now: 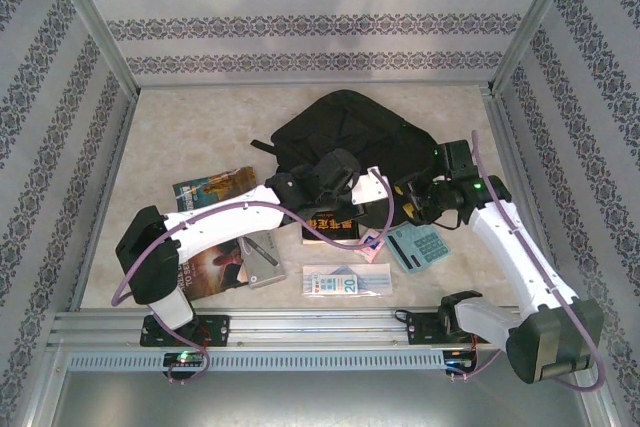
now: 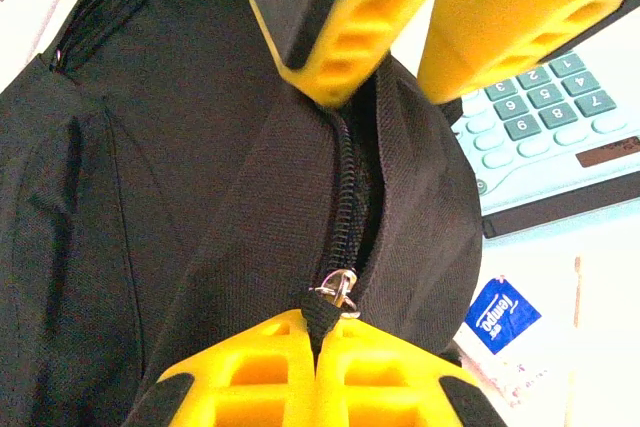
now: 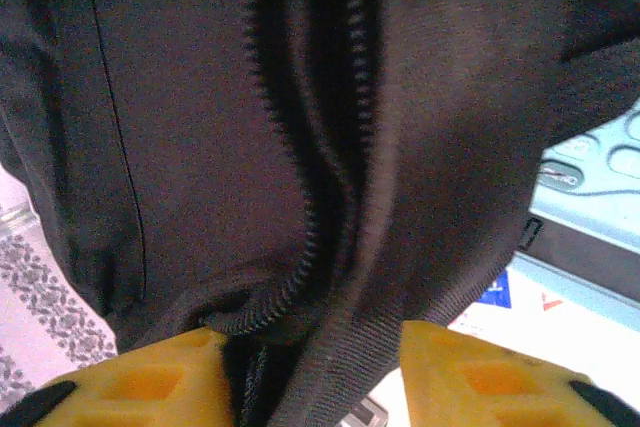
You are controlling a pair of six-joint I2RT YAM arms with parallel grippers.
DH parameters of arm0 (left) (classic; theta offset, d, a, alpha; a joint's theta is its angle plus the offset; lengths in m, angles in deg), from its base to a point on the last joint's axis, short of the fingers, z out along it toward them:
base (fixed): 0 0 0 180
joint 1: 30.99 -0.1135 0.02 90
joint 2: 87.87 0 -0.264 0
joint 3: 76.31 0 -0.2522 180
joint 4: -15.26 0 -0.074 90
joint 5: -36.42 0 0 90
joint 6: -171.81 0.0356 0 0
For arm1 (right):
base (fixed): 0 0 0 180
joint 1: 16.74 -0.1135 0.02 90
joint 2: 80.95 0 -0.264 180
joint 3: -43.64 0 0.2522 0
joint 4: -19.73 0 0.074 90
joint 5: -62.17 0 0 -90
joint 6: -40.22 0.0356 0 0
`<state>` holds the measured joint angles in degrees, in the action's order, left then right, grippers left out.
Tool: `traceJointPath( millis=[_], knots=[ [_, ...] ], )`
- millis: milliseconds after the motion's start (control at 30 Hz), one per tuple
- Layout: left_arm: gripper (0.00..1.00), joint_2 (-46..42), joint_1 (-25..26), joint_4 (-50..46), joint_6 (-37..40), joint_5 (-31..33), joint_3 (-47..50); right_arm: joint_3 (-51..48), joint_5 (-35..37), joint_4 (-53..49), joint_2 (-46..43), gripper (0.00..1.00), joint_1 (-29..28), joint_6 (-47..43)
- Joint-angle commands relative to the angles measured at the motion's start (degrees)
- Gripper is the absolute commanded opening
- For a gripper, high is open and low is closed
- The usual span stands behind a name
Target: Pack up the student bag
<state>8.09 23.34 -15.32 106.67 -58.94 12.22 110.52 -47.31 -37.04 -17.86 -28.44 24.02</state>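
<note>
The student bag is a soft black backpack lying at the middle back of the table. Its zip runs partly open along the near right edge. My left gripper is shut on the black fabric pull tab of the zip slider. My right gripper straddles the same edge further along. Its yellow fingers stand apart with a fold of bag fabric between them. In the left wrist view the right gripper hangs just above the zip. From above, both grippers, left and right, meet at the bag's near right corner.
A pale blue calculator and a tissue pack lie just in front of the bag's edge. A dark book, a flat packet, a grey item and two books lie in front and left.
</note>
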Motion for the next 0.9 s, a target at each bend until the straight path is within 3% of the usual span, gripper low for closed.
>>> traceJointPath(
  millis=[0, 133, 300, 867],
  knots=[
    [0.00, -0.8, 1.0, 2.9, -1.4, -1.3, -1.6, -1.5, -1.7, 5.5, 0.8, 0.29, -2.1, 2.2],
    [0.00, -0.8, 1.0, 3.5, -0.6, 0.9, -0.8, -1.4, 1.3, 2.7, 1.7, 0.00, -2.9, -1.9],
    [0.00, -1.6, -0.5, 5.3, 0.0, 3.9, 1.6, -0.8, 4.3, -2.9, 2.3, 0.00, -3.6, -7.0],
    [0.00, -4.8, -7.1, 7.4, -0.5, 5.6, 9.2, -1.1, 7.2, -7.0, 2.6, 0.00, -3.0, -13.2]
  ],
)
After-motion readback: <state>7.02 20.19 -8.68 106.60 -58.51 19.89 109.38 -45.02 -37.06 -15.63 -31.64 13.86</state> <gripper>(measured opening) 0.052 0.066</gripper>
